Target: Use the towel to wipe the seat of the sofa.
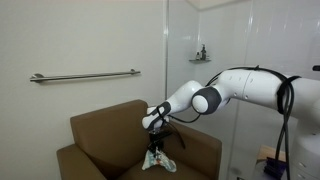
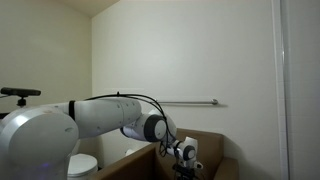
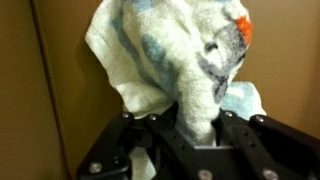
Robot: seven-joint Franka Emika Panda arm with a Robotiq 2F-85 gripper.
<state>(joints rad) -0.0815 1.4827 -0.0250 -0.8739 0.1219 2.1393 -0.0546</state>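
Observation:
A white towel with pale blue and orange patches (image 3: 175, 60) hangs bunched from my gripper (image 3: 197, 125), which is shut on it. In an exterior view the towel (image 1: 158, 158) dangles from the gripper (image 1: 155, 140) just above the seat of the brown sofa (image 1: 100, 140). In an exterior view the gripper (image 2: 186, 158) sits over the sofa (image 2: 210, 145), and the towel is mostly hidden below the frame edge. The brown seat fills the background of the wrist view (image 3: 40, 100).
A metal grab bar (image 1: 85, 76) is on the white wall behind the sofa and also shows in an exterior view (image 2: 190, 101). A small wall shelf (image 1: 200, 57) holds small items. A glass partition stands beside the sofa. A white toilet (image 2: 80, 165) sits near the robot base.

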